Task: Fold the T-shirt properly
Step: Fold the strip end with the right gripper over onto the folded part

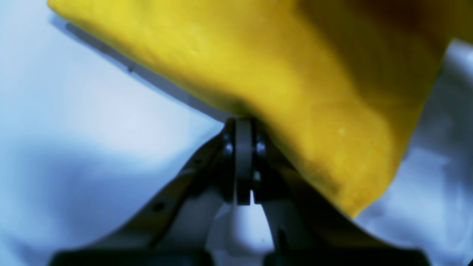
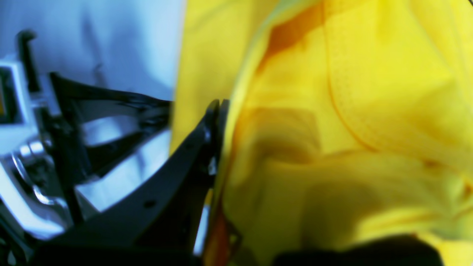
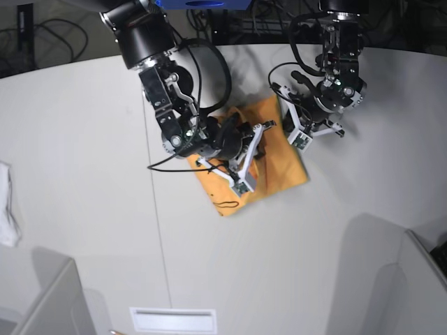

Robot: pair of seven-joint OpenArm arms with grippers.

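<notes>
The T-shirt point(image 3: 276, 164) lies as a folded light-orange block in the middle of the white table point(image 3: 84, 139); thin black marks show near its front corner. My left gripper point(image 3: 283, 105) is at the shirt's far right corner. In the left wrist view this gripper point(image 1: 244, 123) is shut against the T-shirt's point(image 1: 295, 74) edge. My right gripper point(image 3: 265, 129) reaches over the shirt from the left. In the right wrist view its fingertips point(image 2: 218, 105) are shut on a fold of the T-shirt point(image 2: 351, 111).
A small white cloth point(image 3: 8, 206) lies at the table's left edge. Grey panels stand at the front left point(image 3: 56, 300) and front right point(image 3: 412, 286). A white slotted plate point(image 3: 172, 319) sits at the front edge. Cables hang behind the table.
</notes>
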